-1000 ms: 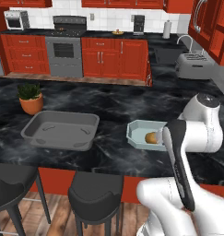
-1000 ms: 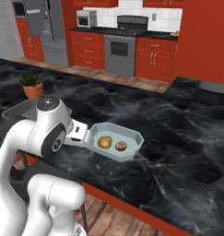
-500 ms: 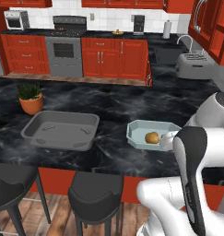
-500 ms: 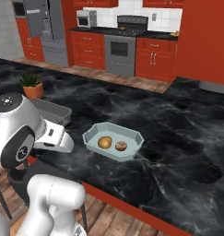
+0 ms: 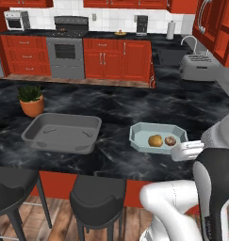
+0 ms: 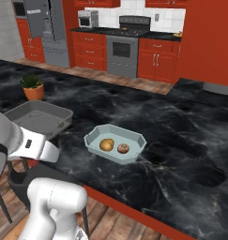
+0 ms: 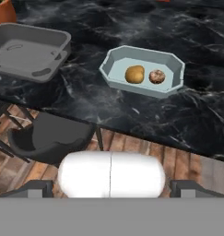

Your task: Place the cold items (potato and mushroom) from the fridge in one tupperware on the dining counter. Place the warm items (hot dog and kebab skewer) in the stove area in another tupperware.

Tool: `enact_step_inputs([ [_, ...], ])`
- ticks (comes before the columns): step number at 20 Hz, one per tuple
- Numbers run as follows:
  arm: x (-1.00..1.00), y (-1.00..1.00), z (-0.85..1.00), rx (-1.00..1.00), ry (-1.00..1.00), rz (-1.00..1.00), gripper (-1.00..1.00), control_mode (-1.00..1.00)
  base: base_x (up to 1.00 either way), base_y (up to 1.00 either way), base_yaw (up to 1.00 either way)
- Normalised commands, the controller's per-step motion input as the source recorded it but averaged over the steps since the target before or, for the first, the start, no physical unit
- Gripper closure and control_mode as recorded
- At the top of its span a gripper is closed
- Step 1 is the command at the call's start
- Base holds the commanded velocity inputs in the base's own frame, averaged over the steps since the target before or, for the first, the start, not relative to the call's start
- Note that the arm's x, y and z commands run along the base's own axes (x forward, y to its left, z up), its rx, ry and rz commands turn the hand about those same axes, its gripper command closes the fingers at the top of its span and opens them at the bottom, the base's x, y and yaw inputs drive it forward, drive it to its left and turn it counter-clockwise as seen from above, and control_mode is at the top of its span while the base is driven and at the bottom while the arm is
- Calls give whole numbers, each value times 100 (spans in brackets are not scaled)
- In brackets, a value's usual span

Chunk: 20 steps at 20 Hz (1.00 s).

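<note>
**Cold items boxed; gripper free**

Left base view: the brown potato [image 5: 155, 140] and the small round mushroom [image 5: 170, 140] are seen together inside the pale blue octagonal tupperware [image 5: 140, 132], evidently as the cold pair.

Right base view: the grey rectangular tupperware [image 6: 60, 115], left of the blue one, is left vacant, presumably for the warm items.

Hand view: the two-finger gripper [image 7: 111, 188] is spread wide, nothing held.

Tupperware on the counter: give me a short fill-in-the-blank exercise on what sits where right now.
1. The light blue tupperware holds a potato and a ____.
2. The grey tupperware holds ____.
3. The plant stands in an ____ pot.
4. Both tupperware sit on the ____ marble counter.

Missing words: mushroom; nothing; orange; black
</note>
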Motion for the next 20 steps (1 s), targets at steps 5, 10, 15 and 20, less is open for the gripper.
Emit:
enact_step_inputs([
  [5,-37,0,7,0,-22,0,-100,-100,0,0,0],
  [10,-22,1,18,0,-4,0,-100,-100,0,0,0],
  [15,0,0,0,0,0,0,-100,100,-67,55,13],
  [20,0,0,0,0,0,0,-100,100,-34,100,3],
])
